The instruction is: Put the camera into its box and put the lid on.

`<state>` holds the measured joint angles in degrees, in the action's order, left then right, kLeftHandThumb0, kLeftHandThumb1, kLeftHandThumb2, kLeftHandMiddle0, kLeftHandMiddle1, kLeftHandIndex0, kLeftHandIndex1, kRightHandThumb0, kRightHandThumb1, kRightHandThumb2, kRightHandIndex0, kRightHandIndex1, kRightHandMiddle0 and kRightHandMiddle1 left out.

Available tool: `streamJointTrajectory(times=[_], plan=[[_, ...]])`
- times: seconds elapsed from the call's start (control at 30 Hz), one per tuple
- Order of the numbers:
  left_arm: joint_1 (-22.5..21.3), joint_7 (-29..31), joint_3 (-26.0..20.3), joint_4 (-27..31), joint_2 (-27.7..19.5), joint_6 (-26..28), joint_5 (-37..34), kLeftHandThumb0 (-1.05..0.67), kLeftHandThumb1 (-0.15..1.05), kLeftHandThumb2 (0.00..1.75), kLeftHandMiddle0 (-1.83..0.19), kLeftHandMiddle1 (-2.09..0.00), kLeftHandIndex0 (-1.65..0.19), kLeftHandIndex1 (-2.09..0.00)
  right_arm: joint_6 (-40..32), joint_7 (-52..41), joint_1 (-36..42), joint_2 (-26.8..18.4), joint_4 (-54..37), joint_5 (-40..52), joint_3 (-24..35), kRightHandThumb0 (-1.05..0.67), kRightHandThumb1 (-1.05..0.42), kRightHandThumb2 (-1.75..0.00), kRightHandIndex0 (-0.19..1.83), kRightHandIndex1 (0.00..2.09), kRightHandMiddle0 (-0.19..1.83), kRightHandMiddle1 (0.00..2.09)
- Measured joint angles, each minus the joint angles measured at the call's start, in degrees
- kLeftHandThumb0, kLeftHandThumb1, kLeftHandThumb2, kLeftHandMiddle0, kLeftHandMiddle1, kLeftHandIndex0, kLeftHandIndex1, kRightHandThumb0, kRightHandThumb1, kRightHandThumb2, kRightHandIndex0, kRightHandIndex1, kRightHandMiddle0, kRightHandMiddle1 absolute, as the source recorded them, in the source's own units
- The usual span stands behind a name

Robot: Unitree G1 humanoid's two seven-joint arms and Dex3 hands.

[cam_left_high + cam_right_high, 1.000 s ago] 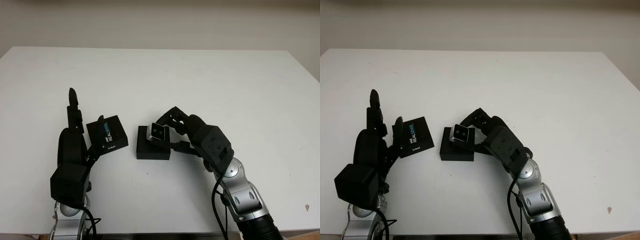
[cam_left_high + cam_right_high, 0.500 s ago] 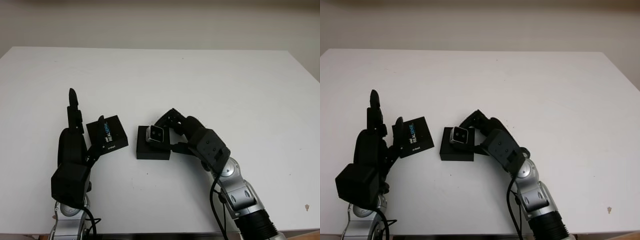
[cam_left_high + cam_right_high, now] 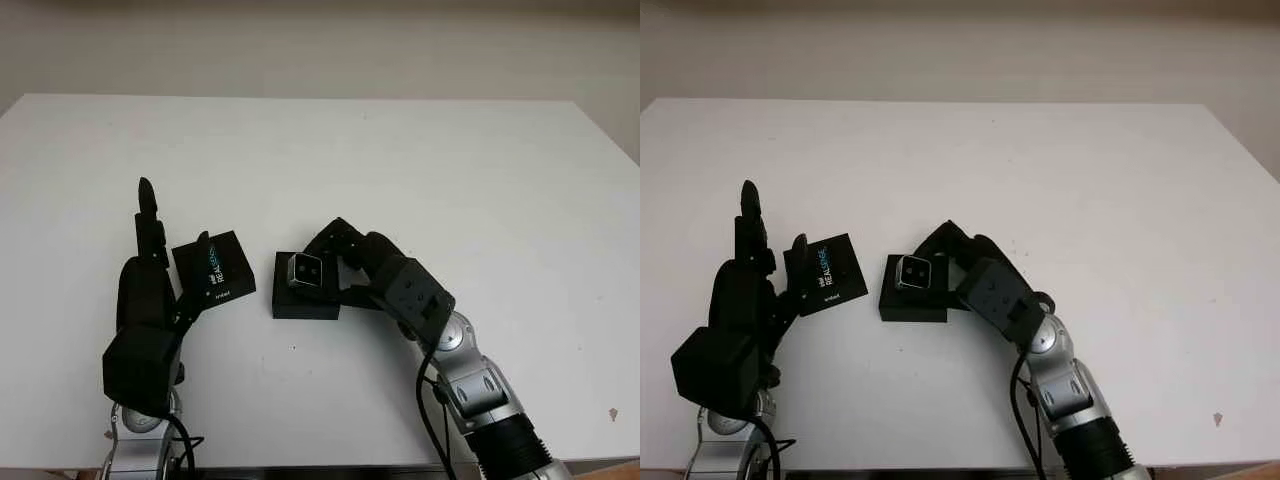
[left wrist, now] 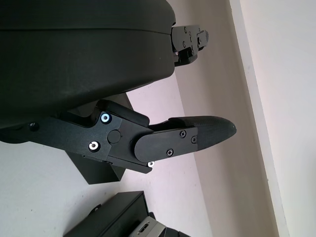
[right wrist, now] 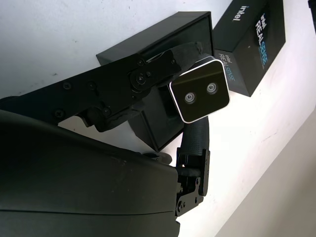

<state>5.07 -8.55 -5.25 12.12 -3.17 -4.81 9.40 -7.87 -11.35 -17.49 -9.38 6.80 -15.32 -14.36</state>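
Observation:
A small silver camera [image 3: 304,271] with two lenses is held in my right hand [image 3: 345,262], just over the open black box [image 3: 305,303] at the table's middle. In the right wrist view the camera [image 5: 199,94] sits between the fingers [image 5: 148,74], above the box's hollow [image 5: 163,118]. The black lid [image 3: 214,267], printed with blue and white lettering, lies flat to the left of the box. My left hand [image 3: 160,270] is open and stands beside the lid's left edge, one finger [image 3: 203,258] over the lid.
The white table [image 3: 400,160] stretches wide behind and to the right of the box. Its front edge [image 3: 330,466] lies close below both arms.
My right hand has carried the camera a little left and down, lower over the box. The left hand and the lid have stayed put.

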Motion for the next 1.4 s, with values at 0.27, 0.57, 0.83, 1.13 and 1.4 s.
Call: streamJointTrajectory(times=[0.27,0.57,0.83,1.13,1.4], plan=[[0.02,-0.01,0.00,0.12,0.02,0.28,0.24,-0.66,1.05,0.55,0.13,-0.05,0.15,-0.05,0.06,-0.31,-0.11,-0.47,-0.12,-1.15,-0.29,-0.32,-1.02,-0.05,0.33,0.06,0.19,2.03],[0.32,-0.01,-0.01,0.61,0.04,0.32,0.22,-0.65,1.05,0.54,0.13,-0.05,0.15,-0.05,1.19,-0.01,-0.07,-1.17,-0.13,-2.00,-0.29,-0.30,-1.02,-0.05,0.34,0.06,0.18,2.01],[0.51,0.00,-0.02,0.95,0.04,0.32,-0.04,-0.66,1.05,0.54,0.13,-0.05,0.15,-0.05,2.13,0.76,0.25,-1.48,-0.15,-3.00,-0.27,-0.29,-1.02,-0.06,0.35,0.07,0.20,2.09],[0.51,-0.01,-0.01,0.95,0.04,0.32,0.09,-0.65,1.05,0.54,0.13,-0.06,0.15,-0.05,1.99,0.72,0.27,-1.77,-0.58,-4.03,-0.22,-0.29,-1.02,-0.05,0.37,0.07,0.21,2.09],[0.78,-0.33,0.06,1.25,0.23,0.34,0.35,-0.65,1.05,0.54,0.14,-0.05,0.16,-0.05,0.81,0.36,0.38,-2.34,-1.54,-4.53,-0.21,-0.29,-1.02,-0.06,0.37,0.07,0.25,2.09]])
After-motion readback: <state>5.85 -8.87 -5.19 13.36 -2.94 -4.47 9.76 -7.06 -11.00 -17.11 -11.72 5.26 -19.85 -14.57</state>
